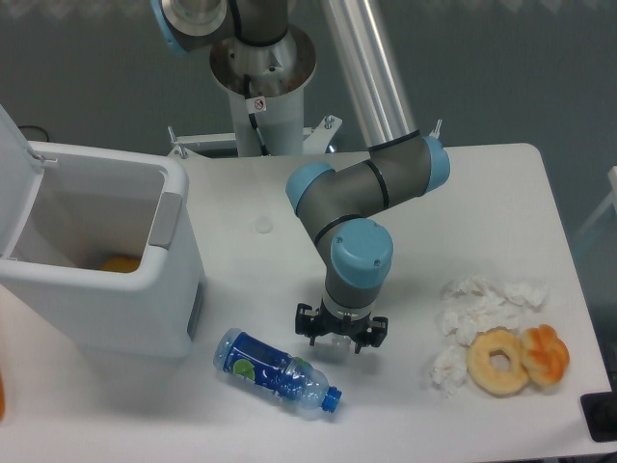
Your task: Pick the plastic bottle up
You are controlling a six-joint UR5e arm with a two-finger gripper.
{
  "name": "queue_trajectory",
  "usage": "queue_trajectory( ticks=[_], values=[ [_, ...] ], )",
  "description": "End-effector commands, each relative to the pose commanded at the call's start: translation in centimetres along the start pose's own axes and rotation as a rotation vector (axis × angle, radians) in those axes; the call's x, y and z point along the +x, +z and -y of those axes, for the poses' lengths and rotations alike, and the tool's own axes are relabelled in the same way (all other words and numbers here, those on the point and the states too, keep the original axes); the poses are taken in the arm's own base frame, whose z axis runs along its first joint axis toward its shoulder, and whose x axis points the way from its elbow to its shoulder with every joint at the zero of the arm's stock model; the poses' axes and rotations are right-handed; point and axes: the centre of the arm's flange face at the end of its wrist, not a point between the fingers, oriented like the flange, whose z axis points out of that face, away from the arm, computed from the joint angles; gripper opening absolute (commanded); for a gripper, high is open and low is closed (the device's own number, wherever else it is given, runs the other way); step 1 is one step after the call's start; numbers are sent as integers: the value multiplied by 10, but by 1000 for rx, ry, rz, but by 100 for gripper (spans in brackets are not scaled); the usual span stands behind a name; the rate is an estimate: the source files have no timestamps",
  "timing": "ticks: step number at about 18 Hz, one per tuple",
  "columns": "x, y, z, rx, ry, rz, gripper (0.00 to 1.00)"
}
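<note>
My gripper points straight down at the table in front of the arm's base, and its dark jaws stand spread apart. A small pale, translucent patch shows between them; I cannot tell whether it is the small clear plastic bottle with the green label, which the wrist otherwise hides. The larger bottle with a blue label and blue cap lies on its side just left of and in front of the gripper, cap pointing right, apart from the fingers.
A white open bin stands at the left with an orange thing inside. Crumpled white tissues, a pale doughnut-like ring and an orange piece lie at the right. The arm's pedestal is behind.
</note>
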Motion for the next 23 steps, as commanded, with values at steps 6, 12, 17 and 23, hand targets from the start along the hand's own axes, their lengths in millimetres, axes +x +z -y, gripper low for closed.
queue_trajectory(
  ticks=[6, 12, 17, 23],
  values=[
    [0, -3, 0, 4, 0, 3, 55],
    [0, -3, 0, 4, 2, 3, 46],
    [0, -7, 2, 9, 4, 6, 44],
    [-4, -20, 8, 32, 10, 22, 44]
  ],
)
